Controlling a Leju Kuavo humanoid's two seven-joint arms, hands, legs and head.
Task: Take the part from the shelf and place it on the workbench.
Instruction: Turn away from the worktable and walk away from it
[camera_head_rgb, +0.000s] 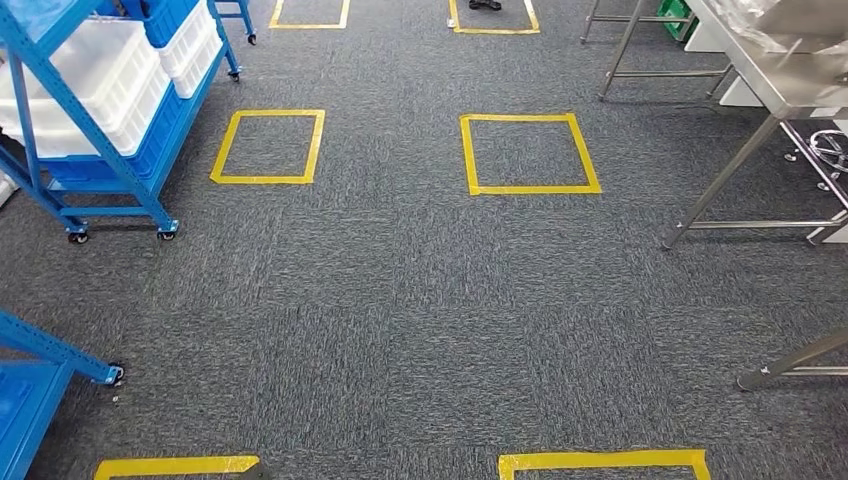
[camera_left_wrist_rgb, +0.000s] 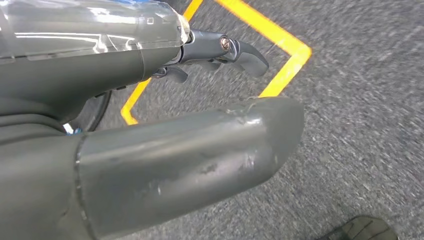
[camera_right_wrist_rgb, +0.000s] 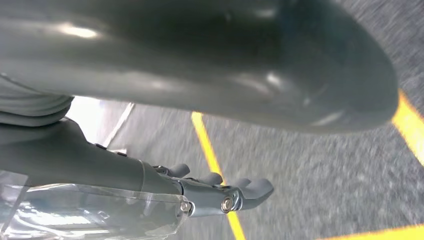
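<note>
White plastic bins (camera_head_rgb: 110, 75) sit nested in blue crates (camera_head_rgb: 160, 125) on the blue wheeled shelf (camera_head_rgb: 60, 150); their contents cannot be made out. Left hand (camera_left_wrist_rgb: 165, 130) and right hand (camera_right_wrist_rgb: 200, 100) hang empty above grey carpet (camera_head_rgb: 400, 300), fingers extended.

Light: even, bright overhead; soft shadows under the shelf (camera_head_rgb: 95, 120).
Blur: wrist views smear the carpet (camera_left_wrist_rgb: 360, 150).
Glare: highlights on the left robot hand (camera_left_wrist_rgb: 190, 145).
</note>
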